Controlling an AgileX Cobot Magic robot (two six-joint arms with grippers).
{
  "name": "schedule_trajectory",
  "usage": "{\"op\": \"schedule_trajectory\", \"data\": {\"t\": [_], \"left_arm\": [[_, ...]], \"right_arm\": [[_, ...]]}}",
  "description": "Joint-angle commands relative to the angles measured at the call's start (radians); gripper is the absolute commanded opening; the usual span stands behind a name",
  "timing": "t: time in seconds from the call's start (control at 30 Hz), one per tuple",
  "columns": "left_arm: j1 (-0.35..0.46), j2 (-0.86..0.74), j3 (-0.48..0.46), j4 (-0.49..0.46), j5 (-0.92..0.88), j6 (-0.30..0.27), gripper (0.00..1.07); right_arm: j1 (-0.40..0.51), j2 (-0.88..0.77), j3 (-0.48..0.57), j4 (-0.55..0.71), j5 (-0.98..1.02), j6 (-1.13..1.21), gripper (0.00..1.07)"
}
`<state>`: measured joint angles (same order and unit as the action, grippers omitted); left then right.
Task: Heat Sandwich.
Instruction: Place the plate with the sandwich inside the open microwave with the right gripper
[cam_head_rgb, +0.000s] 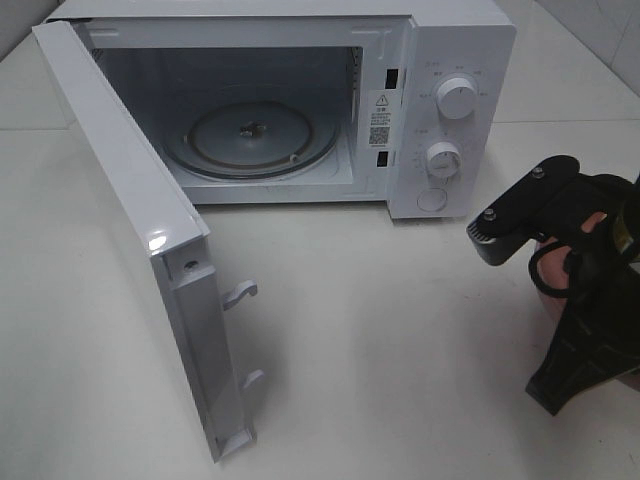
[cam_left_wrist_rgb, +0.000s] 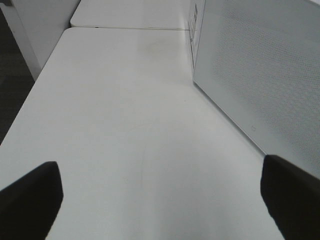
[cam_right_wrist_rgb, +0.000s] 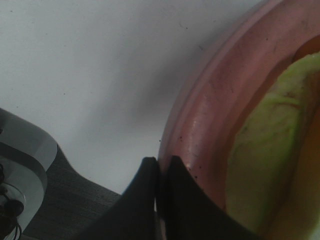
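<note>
The left claw (cam_left_wrist_rgb: 160, 197) appears only in its own wrist view, as two black fingertips (cam_left_wrist_rgb: 30, 200) cut off by the frame's edges. They stand wide apart with nothing between them, over the bare white table (cam_left_wrist_rgb: 125, 125). Just beside this claw rises a dotted white panel (cam_left_wrist_rgb: 260, 75), and its full extent is cut off. The high view shows neither this claw nor its arm.

The high view gives the microwave (cam_head_rgb: 440, 60), well apart from the right claw (cam_right_wrist_rgb: 160, 167). Its door (cam_head_rgb: 120, 200) is swung fully open on the side away from that claw. The chamber holds a round glass turntable (cam_head_rgb: 250, 140). Two knobs (cam_head_rgb: 456, 98) sit on the control side, the side nearer the right claw. The small print beside them is too fine to read.

In the high view the black right arm (cam_head_rgb: 575, 270) is cut off at the frame's edge. It covers its own claw and nearly all of what lies under it; only slivers of pink show around it. The right wrist view supplies the rest. There the claw's fingers are closed down to a thin slit, nipping the very rim of the pink plate (cam_right_wrist_rgb: 215, 100).

The sandwich (cam_right_wrist_rgb: 265, 150) lies in that plate, just beyond the claw's tips and inward from the rim. Only its pale yellow-green filling is plain. A blurred orange-tan strip runs along the frame's edge next to it, and the bread cannot be made out. The plate itself runs out of the frame.
</note>
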<state>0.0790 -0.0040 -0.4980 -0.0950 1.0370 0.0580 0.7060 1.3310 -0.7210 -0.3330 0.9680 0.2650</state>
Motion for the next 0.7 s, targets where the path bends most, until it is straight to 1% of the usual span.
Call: {"op": "schedule_trajectory", "data": {"t": [0.03,0.27,0.37,0.7], "left_arm": [[0.001,-0.029,0.002,0.0,-0.001,0.0,1.03],[0.001,-0.029,0.002,0.0,-0.001,0.0,1.03],[0.001,-0.029,0.002,0.0,-0.001,0.0,1.03],[0.001,-0.029,0.002,0.0,-0.001,0.0,1.03]], "right_arm": [[0.039,-0.007,0.004,-0.024,0.017,0.003,0.0],[0.101,-0.007,0.004,-0.024,0.015,-0.038,0.0],[0.114,-0.007,0.004,-0.024,0.015,-0.057,0.0],[0.18,-0.007,0.004,-0.024,-0.02,-0.193,0.0]]}}
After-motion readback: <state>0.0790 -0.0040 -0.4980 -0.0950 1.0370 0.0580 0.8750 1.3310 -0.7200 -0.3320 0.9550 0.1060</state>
